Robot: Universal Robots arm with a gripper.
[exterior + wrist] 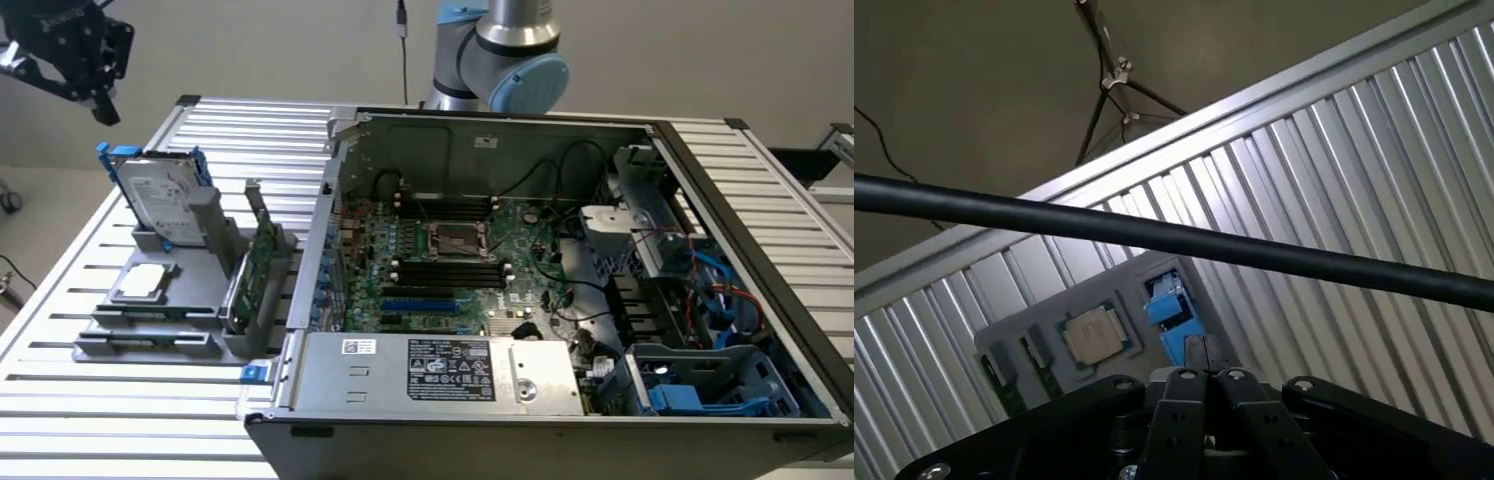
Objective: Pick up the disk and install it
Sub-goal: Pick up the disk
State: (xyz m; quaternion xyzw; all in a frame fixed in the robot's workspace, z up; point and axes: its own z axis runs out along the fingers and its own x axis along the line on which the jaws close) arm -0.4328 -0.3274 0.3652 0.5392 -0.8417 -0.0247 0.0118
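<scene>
The disk, a silver-grey drive with a white label and blue rails, stands upright in the grey holder at the exterior view's left. My gripper hangs high above it, well apart, near that view's top left corner. In the wrist view the two black fingers are pressed together with nothing between them, and the blue top of the disk shows far below their tips.
A square silver chip and a green circuit card sit in the same holder. The open computer case lies on the ribbed metal table, with a blue drive bay at its near right corner. A black cable crosses the wrist view.
</scene>
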